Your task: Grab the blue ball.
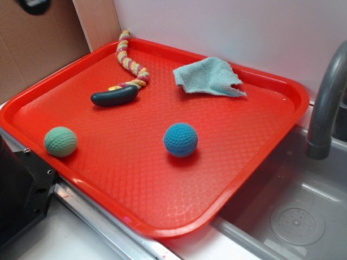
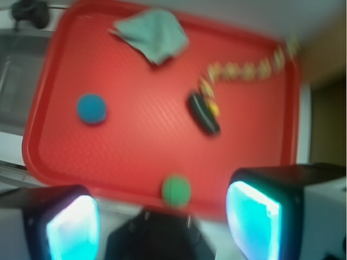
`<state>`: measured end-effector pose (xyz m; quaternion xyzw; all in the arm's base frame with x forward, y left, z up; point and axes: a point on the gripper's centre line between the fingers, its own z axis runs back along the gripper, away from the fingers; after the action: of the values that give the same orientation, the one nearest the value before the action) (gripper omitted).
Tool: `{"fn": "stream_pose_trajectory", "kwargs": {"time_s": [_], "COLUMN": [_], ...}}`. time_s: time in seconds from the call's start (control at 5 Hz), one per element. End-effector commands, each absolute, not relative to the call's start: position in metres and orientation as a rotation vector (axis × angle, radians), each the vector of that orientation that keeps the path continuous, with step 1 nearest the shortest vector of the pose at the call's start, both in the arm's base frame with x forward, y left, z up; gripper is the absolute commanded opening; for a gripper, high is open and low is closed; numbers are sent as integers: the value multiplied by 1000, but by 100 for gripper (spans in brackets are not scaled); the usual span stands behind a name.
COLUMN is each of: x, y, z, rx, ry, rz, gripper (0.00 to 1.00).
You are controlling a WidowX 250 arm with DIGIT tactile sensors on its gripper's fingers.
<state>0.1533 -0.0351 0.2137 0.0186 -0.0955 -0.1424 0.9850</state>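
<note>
1. Exterior view gave me the blue ball sitting free on the red tray, a little right of the tray's middle and towards the near edge — nothing was touching it.
2. Well apart to its left, close to the tray's left rim, sat the pale green ball; I judged that one the likeliest mix-up.
3. Further back lay a dark rubber toy with a braided rope running to the far rim, and a light blue cloth lay crumpled at the far right. A grey faucet rose over the sink beside the tray.
4. Through the blurred wrist camera, the gripper hung high, over the tray's edge by the green ball, its jaws spread wide and empty, with both glowing fingers framing the bottom of the picture.
5. I read this as the very start — the approach had not yet closed on anything.
6. My next move, as I judged it, called for travelling across the tray until the blue ball lay between the fingers, then descending and clamping gently, since a round ball could roll off at a nudge.
</note>
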Motion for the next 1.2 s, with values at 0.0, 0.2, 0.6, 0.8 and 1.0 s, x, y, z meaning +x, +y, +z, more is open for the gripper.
{"fn": "stream_pose_trajectory", "kwargs": {"time_s": [0.0,0.2,0.6,0.8,1.0], "x": [194,201,210,210,207], "y": [-75,-97,-124,-133,-143], "z": [194,179,146,128,103], "rx": [-52,-103,-111,-99,-74], "ry": [-295,-268,-215,-156,-73], "rz": [-697,-817,-900,-912,-920], "gripper": [100,100,100,100,100]}}
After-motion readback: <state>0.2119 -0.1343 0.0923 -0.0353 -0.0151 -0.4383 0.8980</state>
